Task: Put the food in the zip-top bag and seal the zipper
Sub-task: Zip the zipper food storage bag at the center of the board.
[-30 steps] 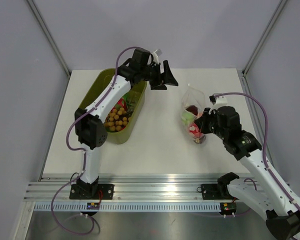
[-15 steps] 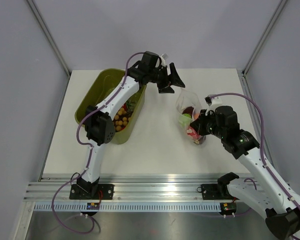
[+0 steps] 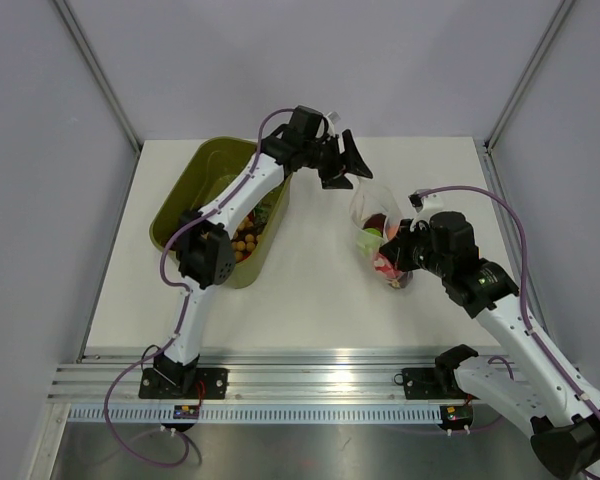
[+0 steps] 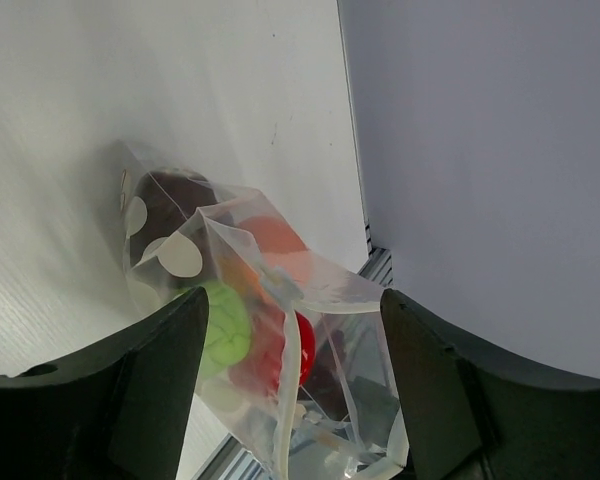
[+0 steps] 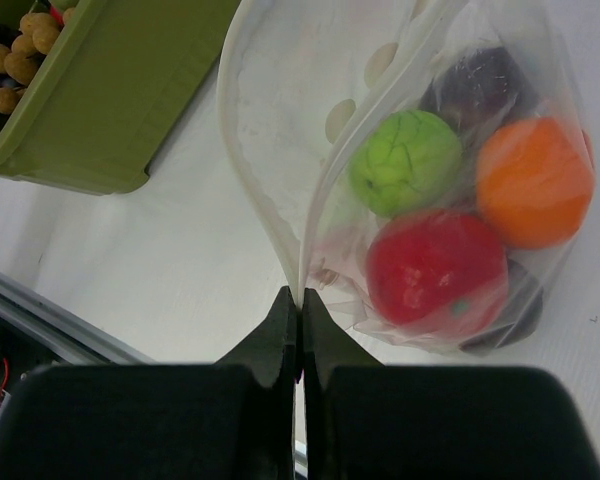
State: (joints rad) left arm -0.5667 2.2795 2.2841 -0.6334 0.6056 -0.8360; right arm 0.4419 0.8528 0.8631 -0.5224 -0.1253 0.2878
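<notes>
Swung across from the tub [image 3: 202, 165], the open left gripper [image 3: 348, 170] hovers by the bag [image 3: 375, 215], whose edge the right gripper [image 5: 300, 298] pinches; it should clamp squarely across the zipper [image 5: 228, 130].

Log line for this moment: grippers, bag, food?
left gripper: open, near zip-top bag mouth | right gripper: shut on bag edge | food: inside bag | zipper: unsealed

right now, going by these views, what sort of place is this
Most likely a robotics lab test cell, not a kitchen: a left arm and right arm bolted to an aluminium rail at a white table, grey panel walls around it, and only toy food in a zip-top bag.
</notes>
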